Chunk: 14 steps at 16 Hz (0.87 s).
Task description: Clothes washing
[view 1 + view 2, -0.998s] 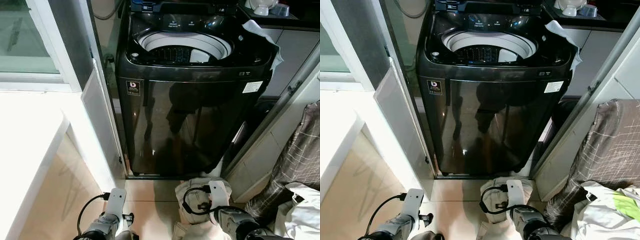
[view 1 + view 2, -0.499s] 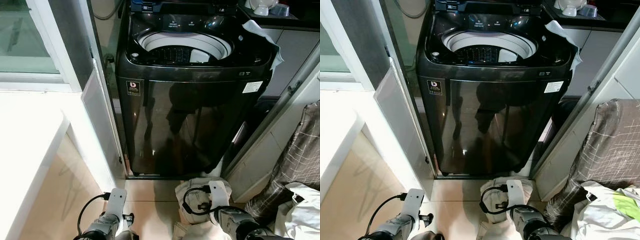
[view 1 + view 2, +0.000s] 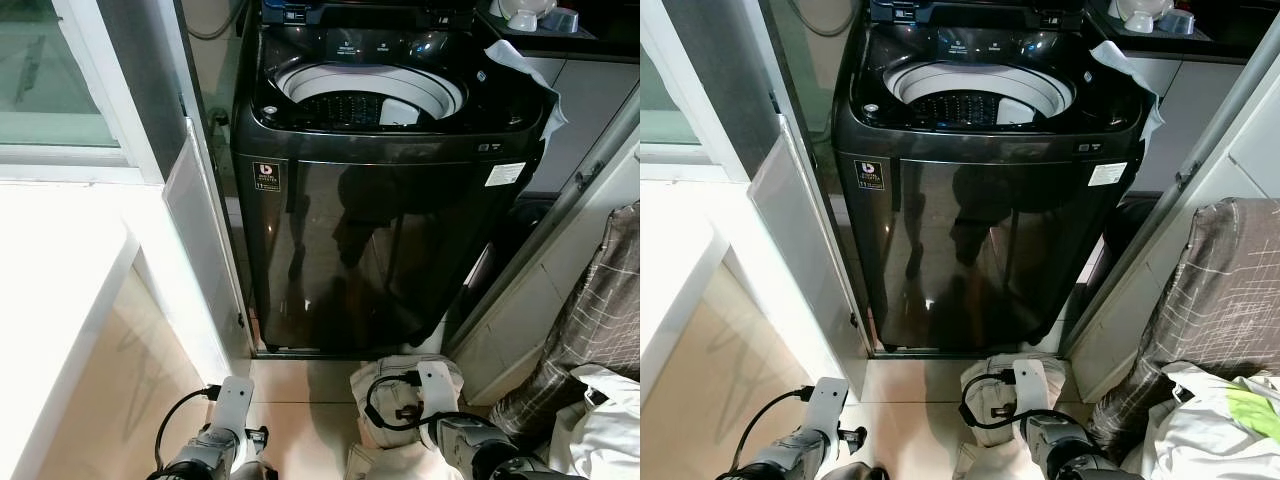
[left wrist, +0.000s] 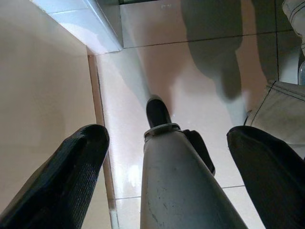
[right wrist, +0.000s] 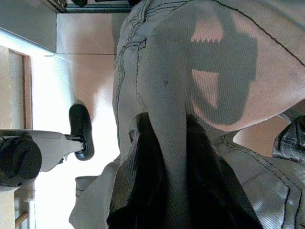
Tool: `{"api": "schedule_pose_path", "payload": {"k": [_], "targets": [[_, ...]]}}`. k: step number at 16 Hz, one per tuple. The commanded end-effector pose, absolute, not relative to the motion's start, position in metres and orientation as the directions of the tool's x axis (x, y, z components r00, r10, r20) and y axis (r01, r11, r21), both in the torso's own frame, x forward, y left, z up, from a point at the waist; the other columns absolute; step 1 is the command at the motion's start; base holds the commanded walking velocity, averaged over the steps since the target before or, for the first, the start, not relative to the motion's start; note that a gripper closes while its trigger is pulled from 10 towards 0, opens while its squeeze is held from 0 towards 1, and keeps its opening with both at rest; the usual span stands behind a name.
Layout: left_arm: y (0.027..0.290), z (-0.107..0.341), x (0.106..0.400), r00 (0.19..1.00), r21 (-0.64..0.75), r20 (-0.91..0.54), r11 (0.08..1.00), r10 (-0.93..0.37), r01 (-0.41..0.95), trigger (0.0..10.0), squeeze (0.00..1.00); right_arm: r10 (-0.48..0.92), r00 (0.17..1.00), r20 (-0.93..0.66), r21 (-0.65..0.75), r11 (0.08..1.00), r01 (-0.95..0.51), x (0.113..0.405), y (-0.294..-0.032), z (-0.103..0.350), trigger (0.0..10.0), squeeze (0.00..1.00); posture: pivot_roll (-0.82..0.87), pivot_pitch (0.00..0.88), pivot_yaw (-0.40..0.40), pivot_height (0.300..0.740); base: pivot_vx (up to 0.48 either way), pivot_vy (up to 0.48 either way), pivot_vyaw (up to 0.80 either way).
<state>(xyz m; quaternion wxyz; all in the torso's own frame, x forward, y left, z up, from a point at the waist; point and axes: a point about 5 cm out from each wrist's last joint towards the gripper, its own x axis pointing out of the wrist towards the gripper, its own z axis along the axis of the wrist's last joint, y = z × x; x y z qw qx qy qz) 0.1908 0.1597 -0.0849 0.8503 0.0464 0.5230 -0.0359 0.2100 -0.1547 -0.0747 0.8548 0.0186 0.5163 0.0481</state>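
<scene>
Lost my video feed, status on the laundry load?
Right gripper shut on beige trousers, low by floor. Left gripper open, empty. Washing machine ahead, lid up, drum open. Path clear.

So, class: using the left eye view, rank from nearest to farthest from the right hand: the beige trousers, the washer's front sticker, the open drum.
1. Beige trousers, held in the right hand.
2. Front sticker, upper left of the washer.
3. Open drum, on top, farthest.

Home laundry nook, black top-loading washing machine (image 3: 385, 180) with lid open, tiled floor (image 3: 300, 400), heaped clothes (image 3: 1215, 420)
</scene>
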Motion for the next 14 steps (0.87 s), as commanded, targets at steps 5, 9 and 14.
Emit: {"api": "schedule_pose_path", "payload": {"k": [5,9,14], "targets": [[0.1587,-0.0864,0.188,0.442,0.043,-0.897,0.992,-0.015,0.122,10.0,0.0,0.099,0.469,-0.878,0.079,0.995,-0.063,0.2119,-0.1557,-0.0735,0.0,0.0,-0.07,0.0,-0.002,0.74,0.0,0.0,0.0],[0.1585,-0.0864,0.1879,0.445,0.037,-0.895,0.993,-0.016,0.11,10.0,0.0,0.099,0.47,-0.877,0.085,0.995,-0.05,0.2117,-0.1556,-0.0737,0.0,0.0,-0.07,0.0,-0.002,0.74,0.0,0.0,0.0],[0.159,-0.0865,0.1876,0.445,0.038,-0.895,0.993,-0.016,0.112,10.0,0.0,0.096,0.467,-0.879,0.083,0.995,-0.048,0.2112,-0.1553,-0.074,0.0,0.0,-0.06,0.0,-0.007,0.74,0.0,0.0,0.0]]}}
